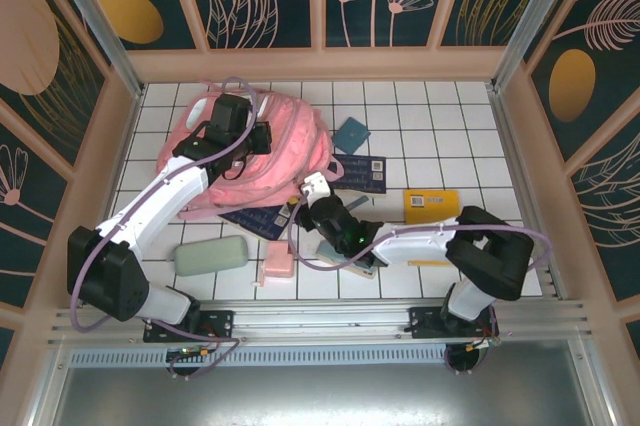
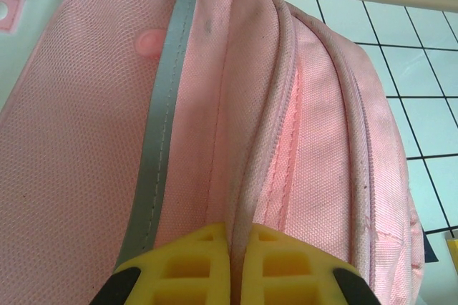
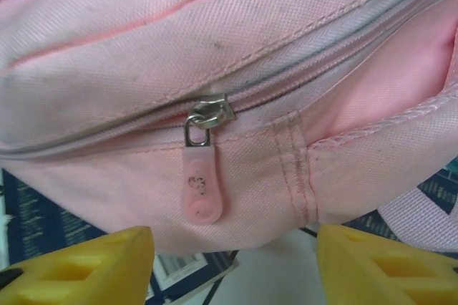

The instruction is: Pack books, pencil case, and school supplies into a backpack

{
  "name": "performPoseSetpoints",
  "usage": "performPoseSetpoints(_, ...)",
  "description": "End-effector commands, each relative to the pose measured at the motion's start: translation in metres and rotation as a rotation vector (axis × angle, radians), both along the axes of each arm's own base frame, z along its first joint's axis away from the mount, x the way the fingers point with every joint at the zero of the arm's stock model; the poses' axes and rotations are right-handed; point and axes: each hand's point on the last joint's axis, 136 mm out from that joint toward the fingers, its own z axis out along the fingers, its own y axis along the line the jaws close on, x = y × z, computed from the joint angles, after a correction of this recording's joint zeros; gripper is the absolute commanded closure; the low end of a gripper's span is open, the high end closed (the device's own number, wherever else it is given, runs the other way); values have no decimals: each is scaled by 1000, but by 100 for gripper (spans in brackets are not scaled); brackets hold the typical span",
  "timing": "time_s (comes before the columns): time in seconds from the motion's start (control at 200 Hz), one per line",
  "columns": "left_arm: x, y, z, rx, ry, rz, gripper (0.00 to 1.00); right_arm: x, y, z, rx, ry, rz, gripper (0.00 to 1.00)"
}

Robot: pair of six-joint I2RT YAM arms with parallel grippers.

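Just ahead of the right gripper [image 3: 232,262], whose fingers stand released and apart, hangs the zipper pull [image 3: 202,190] of the backpack [image 3: 215,47]; the left gripper [image 2: 230,262] is clenched on a backpack seam.

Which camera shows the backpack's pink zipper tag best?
The right wrist camera: the zipper tag hangs close up, sharp. From the top it is too small to tell; the left wrist sees seams and a stripe on the backpack.

Tiled table [image 1: 420,116]: backpack [image 1: 290,146], yellow bk [image 1: 430,206], navy bk [image 1: 362,174], pencil case [image 1: 211,256], pink block [image 1: 275,268]
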Motion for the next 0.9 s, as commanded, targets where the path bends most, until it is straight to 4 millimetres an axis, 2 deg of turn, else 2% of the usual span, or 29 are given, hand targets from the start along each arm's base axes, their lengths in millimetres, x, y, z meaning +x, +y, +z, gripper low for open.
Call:
performPoseSetpoints(0.0,15,-6,44,-74,-140,8,100,14,8,15,6,-90,-52,44)
performPoseSetpoints(0.17,14,-7,43,-76,-138,4,100,27,21,6,-53,-90,-77,50)
performPoseSetpoints(0.32,14,-7,40,-69,-131,1,100,35,21,16,-35,-106,-105,54)
performPoseSetpoints(0.48,15,-6,36,-55,-127,-1,100,36,25,19,-38,-104,-93,70)
performPoseSetpoints(0.736,17,-3,32,-29,-129,10,100,30,5,18,-53,-96,-94,100)
performPoseSetpoints(0.896,16,-6,28,-32,-125,-6,100,28,-3,23,-36,-91,-52,100)
